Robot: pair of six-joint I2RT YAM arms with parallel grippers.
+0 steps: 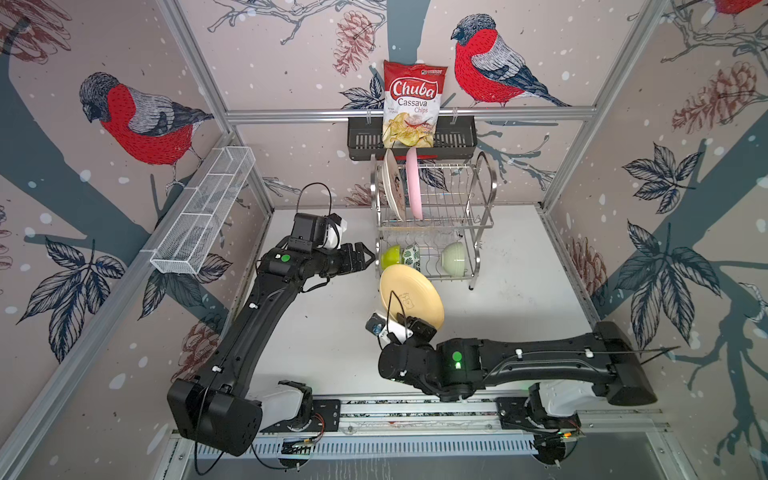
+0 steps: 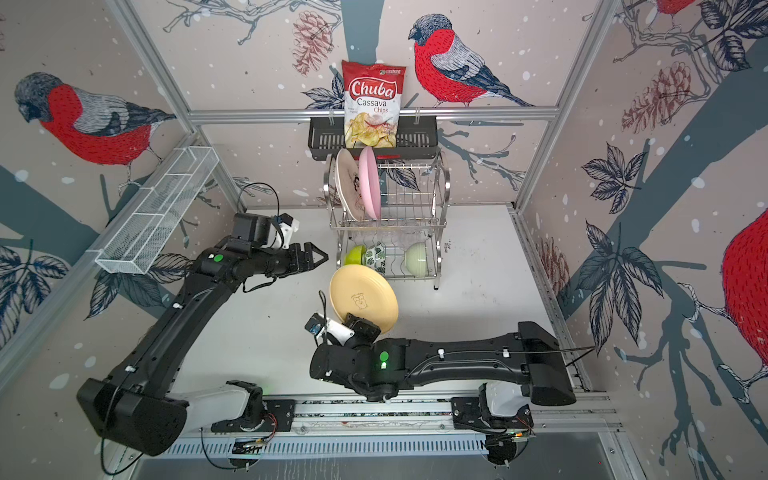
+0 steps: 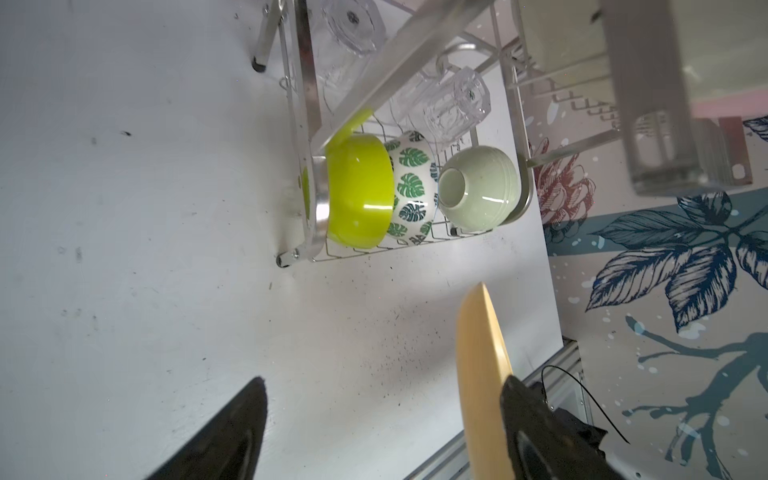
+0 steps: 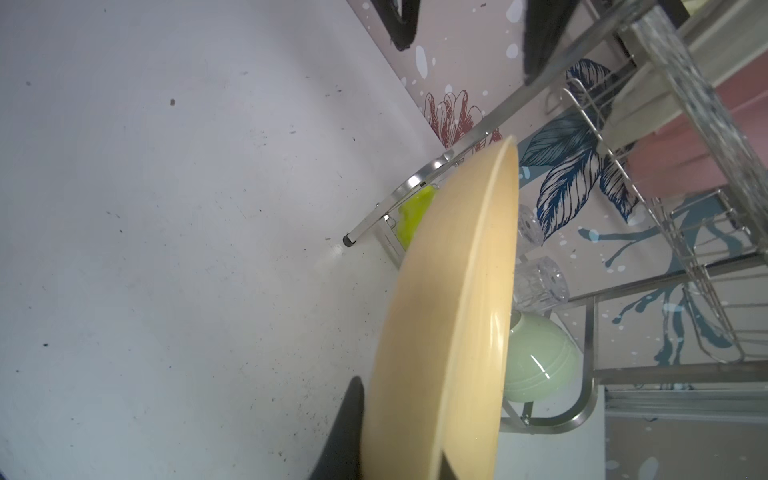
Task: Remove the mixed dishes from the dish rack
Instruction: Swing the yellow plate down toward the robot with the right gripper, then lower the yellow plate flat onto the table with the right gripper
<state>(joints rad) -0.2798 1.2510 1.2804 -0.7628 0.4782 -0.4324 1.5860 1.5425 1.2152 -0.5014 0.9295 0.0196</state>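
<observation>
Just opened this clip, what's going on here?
The right gripper holds the tan plate by its rim, out in front of the dish rack. The left gripper is open beside the lime bowl on the lower tier. The cream plate and pink plate stand in the upper tier; the other bowls and tumblers sit below.

left claw [image 1: 370, 261] spread wide, right claw [image 1: 422, 324] apparently pinched tight, both arms outstretched
</observation>
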